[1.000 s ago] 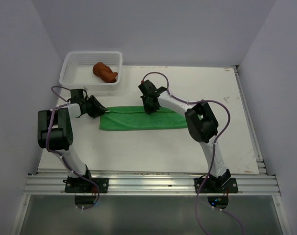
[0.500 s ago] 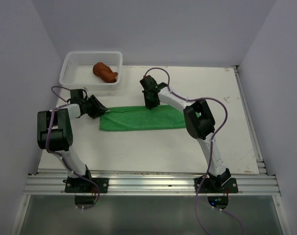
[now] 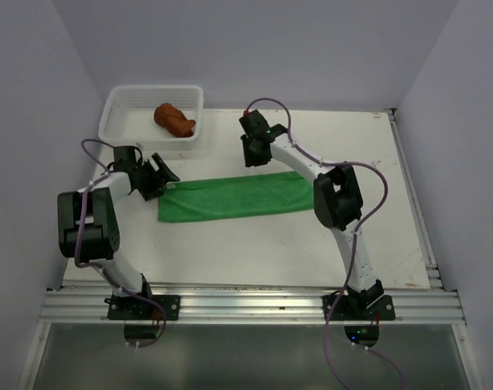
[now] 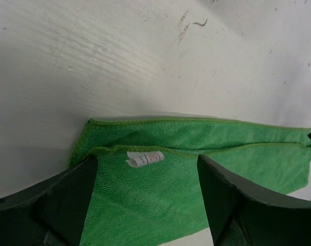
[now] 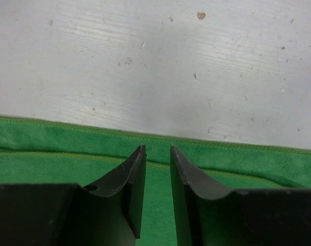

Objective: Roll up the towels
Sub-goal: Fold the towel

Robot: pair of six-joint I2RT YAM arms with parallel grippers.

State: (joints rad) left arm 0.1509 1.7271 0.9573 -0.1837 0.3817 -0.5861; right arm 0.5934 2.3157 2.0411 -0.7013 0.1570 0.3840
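Table: white work surface (image 3: 392,244), with both arms reaching out over it from the near edge.
Green towel: the green towel (image 3: 230,197) lies flat at mid-table, folded into a long strip. Its long axis runs left to right, with the right end slightly farther back.
Basket: the white mesh basket (image 3: 132,122) sits at the far left corner, just beyond the strip's left end.
Rust-brown towel: the rust-brown towel (image 3: 175,119) lies bunched into a roll inside the basket, apparently done.
Left gripper: the left gripper (image 3: 166,183) hovers at the strip's left short end. Its fingers (image 4: 58,205) are spread wide and hold nothing, and the towel stretches away ahead of and below them.
Right gripper: the right gripper (image 3: 254,158) sits over the far long edge, past the middle. Its fingers (image 5: 132,189) stand a narrow slit apart with no cloth between them, and green fabric lies beneath.
Key relation: a roll would likely start from a short end and run along the long axis. The left arm is nearer the left end, while neither gripper is close to the right end.
Label: a small white care tag (image 4: 145,158) is sewn at a folded edge near the left end, curled, its print too faint to read.
Other writing: no brand marks visible.
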